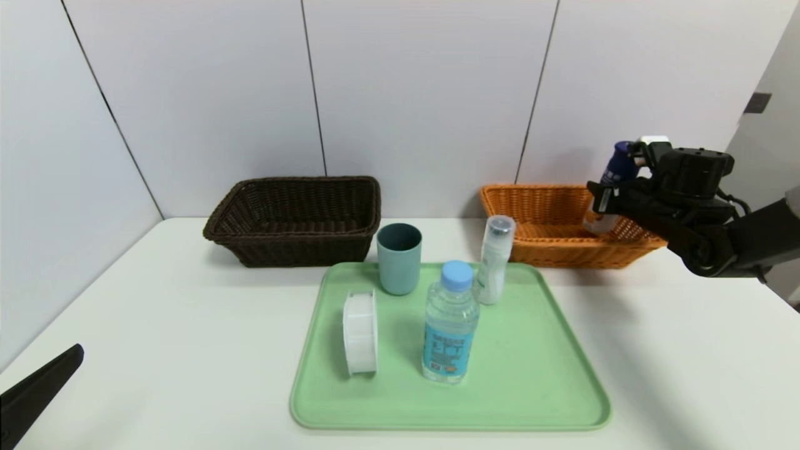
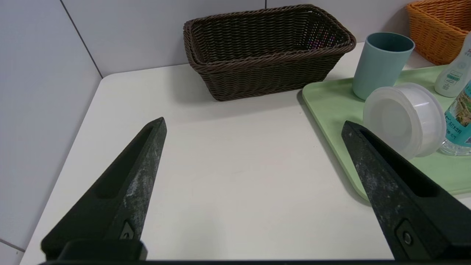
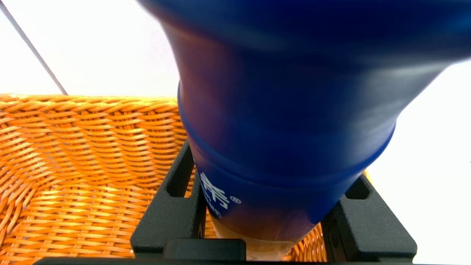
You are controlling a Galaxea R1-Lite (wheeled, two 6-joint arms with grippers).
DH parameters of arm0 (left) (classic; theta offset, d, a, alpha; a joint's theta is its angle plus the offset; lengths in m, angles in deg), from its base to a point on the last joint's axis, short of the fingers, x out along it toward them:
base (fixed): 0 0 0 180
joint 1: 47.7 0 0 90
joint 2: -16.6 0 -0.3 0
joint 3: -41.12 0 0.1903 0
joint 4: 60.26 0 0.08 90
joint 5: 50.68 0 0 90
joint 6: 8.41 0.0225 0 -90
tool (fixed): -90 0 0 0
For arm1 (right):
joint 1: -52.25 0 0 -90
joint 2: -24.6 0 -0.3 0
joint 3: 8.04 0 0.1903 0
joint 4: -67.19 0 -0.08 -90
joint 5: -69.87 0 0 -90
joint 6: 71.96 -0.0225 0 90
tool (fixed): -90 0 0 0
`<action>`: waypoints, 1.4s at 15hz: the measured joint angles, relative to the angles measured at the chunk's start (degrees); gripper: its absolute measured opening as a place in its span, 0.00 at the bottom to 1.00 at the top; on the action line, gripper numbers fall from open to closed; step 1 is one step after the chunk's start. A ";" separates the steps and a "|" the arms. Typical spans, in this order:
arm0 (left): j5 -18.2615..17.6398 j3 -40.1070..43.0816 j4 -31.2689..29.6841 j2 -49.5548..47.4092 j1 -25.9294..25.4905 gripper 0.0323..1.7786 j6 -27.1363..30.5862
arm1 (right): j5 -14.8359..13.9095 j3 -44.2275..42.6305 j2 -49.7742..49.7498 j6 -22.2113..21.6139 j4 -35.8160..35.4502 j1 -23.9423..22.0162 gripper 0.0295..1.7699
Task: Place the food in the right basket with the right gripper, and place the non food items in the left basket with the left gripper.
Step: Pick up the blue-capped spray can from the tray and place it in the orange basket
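Observation:
My right gripper point(image 1: 603, 203) is shut on the tall white bottle with the navy cap and label point(image 1: 615, 169), holding it tilted over the orange basket point(image 1: 537, 212). In the right wrist view the navy label point(image 3: 287, 110) fills the space between the fingers point(image 3: 173, 209), with orange weave point(image 3: 73, 147) below. The clear water bottle point(image 1: 450, 322), teal cup point(image 1: 399, 257), round white case point(image 1: 360, 333) on its edge and slim white bottle point(image 1: 494, 259) stand on the tray. The dark brown basket point(image 1: 294, 219) holds nothing. My left gripper point(image 2: 254, 127) hangs open over bare table.
A light green tray point(image 1: 531, 375) lies at the table's middle, in front of both baskets. The baskets stand against the white back wall. A side wall runs along the table's left edge. One left finger point(image 1: 44, 387) shows at the near left corner.

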 joint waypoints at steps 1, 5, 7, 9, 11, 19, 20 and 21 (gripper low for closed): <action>0.00 -0.05 0.02 0.00 0.00 0.95 0.02 | 0.00 0.05 0.11 0.01 -0.05 0.02 0.45; 0.00 -0.06 -0.01 -0.04 0.00 0.95 0.05 | -0.33 0.27 0.28 0.01 -0.13 0.00 0.45; 0.00 -0.06 0.00 -0.04 0.00 0.95 0.05 | -0.35 0.55 0.28 0.01 -0.13 0.00 0.45; 0.00 -0.06 -0.01 -0.04 0.00 0.95 0.05 | -0.49 0.71 0.30 -0.02 -0.13 0.00 0.45; 0.00 -0.06 0.00 -0.10 0.00 0.95 0.02 | -1.49 0.71 0.46 -0.13 -0.33 0.02 0.45; 0.00 -0.05 -0.06 -0.12 0.00 0.95 0.05 | -2.39 0.88 2.06 1.38 -6.52 0.05 0.75; 0.02 -0.05 -0.01 -0.12 0.00 0.95 0.05 | -2.36 0.99 2.26 1.41 -6.83 0.02 0.78; 0.00 -0.05 -0.04 -0.12 0.00 0.95 0.02 | -2.34 1.04 2.32 1.41 -6.86 0.00 0.80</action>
